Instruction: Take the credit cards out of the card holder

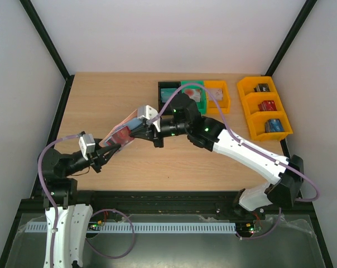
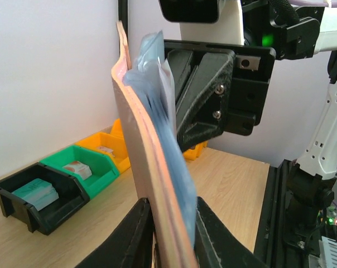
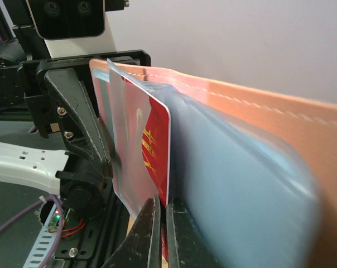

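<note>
**2 grippers, 1 card holder, held in mid-air**

The left gripper (image 2: 171, 237) has its fingers pinched on the lower edge of the card holder (image 2: 136, 167). The holder stands upright between them, with tan leather on 1 side and blue-grey lining on the other. Right against it, the right gripper (image 3: 164, 226) is squeezed tight on the red credit card (image 3: 155, 148), which lies against the holder's lining.

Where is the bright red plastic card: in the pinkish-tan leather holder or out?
Not out: the bright red card lies against the leather holder's blue-grey lining, edge pinched by the right gripper.
</note>
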You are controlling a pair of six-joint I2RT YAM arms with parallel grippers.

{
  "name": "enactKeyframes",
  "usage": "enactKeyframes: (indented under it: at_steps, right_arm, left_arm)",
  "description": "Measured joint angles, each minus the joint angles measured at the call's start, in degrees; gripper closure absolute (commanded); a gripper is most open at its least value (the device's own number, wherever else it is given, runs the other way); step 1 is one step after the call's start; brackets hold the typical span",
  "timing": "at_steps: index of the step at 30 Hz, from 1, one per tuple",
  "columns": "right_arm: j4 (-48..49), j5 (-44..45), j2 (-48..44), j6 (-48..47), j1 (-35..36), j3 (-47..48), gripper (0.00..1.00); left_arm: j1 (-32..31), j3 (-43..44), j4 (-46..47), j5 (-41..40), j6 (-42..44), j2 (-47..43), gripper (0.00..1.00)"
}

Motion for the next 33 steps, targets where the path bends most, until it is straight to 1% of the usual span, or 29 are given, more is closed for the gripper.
enactKeyframes:
  at_steps: [2,6,7,14,20,25,27,29,33]
  right_arm:
    - [-0.5,0.4,-0.9,-0.4,-0.5,0.0,0.98]
    - [-1.3,0.5,-1.6,-1.1,-0.6,0.0,0.98]
    - [-1.7,0.5,-1.7,-1.3,-0.6,0.0,0.98]
    - [-4.7,2.3,-2.0,-3.6,-1.0,0.2,0.98]
    - [-7.2,6.1,-3.8,-5.0,-4.5,0.2,0.99]
    - [-7.7,6.9,-4.3,-5.2,-5.3,0.2,0.98]
    - [-7.7,6.9,-4.3,-5.0,-5.7,0.2,0.98]
    - [-7.6,6.6,-4.3,-4.0,-7.3,0.2,0.99]
    - [-3.7,5.6,-4.5,2.7,-14.3,-1.0,0.98]
  left_arm:
    - [0.0,0.0,-0.1,0.1,0.0,-0.2,0.85]
    - [0.0,0.0,-0.4,0.1,0.2,-0.4,0.97]
    - [0.0,0.0,-0.7,-0.1,0.1,-0.4,0.98]
    - [-0.1,0.0,-2.6,-1.4,1.1,-0.4,0.98]
    - [-0.1,0.0,-3.2,-2.9,1.3,-0.5,0.98]
    - [-0.1,0.0,-3.4,-3.8,1.3,-0.5,0.98]
    - [-0.2,0.0,-3.6,-6.1,1.2,-0.5,0.98]
    - [-0.2,0.0,-4.1,-10.4,1.0,-0.5,0.98]
    - [0.0,0.0,-5.2,-21.1,-0.7,-0.5,0.98]
